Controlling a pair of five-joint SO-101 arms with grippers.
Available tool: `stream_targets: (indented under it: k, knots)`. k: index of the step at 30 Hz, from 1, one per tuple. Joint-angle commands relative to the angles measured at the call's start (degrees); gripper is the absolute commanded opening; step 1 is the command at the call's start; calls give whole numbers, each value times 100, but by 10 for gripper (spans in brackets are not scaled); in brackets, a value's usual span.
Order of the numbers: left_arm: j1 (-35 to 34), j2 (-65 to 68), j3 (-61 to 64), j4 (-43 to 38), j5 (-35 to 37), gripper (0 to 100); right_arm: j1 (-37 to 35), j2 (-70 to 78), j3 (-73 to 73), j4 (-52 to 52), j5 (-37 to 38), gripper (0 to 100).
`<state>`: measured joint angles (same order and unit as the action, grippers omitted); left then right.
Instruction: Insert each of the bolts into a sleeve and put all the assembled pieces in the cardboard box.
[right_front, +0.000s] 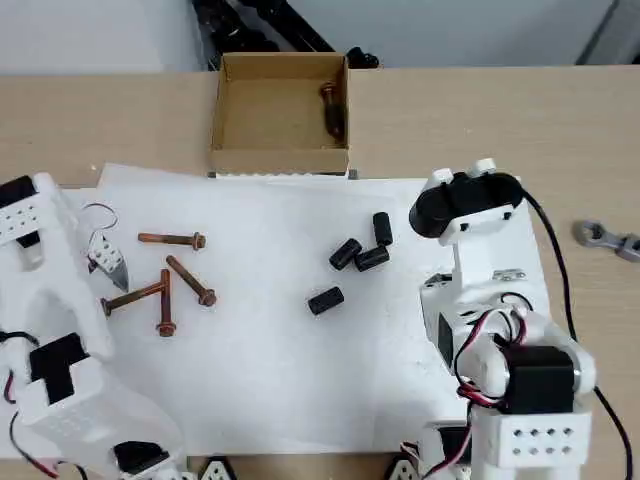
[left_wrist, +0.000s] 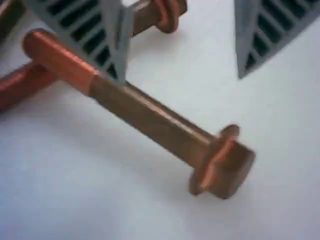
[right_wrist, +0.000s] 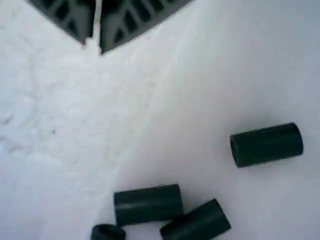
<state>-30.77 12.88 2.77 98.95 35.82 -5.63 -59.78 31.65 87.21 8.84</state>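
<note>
Four copper bolts lie on the white sheet at the left: one (right_front: 172, 239) apart, three (right_front: 165, 303) bunched together. Four black sleeves (right_front: 346, 253) lie loose near the middle. The cardboard box (right_front: 228, 100) at the back holds one bolt with a sleeve on it (right_front: 333, 108). My left gripper (right_front: 110, 265) sits just left of the bolts. In the left wrist view it (left_wrist: 181, 77) is open over one bolt's shank (left_wrist: 150, 117). My right gripper (right_wrist: 94, 46) is shut and holds nothing, a short way from the sleeves (right_wrist: 147, 204). The right arm (right_front: 470, 200) stands right of them.
The white sheet (right_front: 300, 380) covers the wooden table's middle. A small metal tool (right_front: 605, 237) lies on the bare wood at the far right. Dark cables sit behind the box.
</note>
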Motion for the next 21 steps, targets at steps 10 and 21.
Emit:
stream_targets:
  k: [10, 21]
  knots:
    - [35, -264, 92, 114, 967, 291, 13, 13, -26, -110, 53, 4]
    - [-79, -202, 321, -167, 1125, 291, 13, 13, -26, -101, 53, 4]
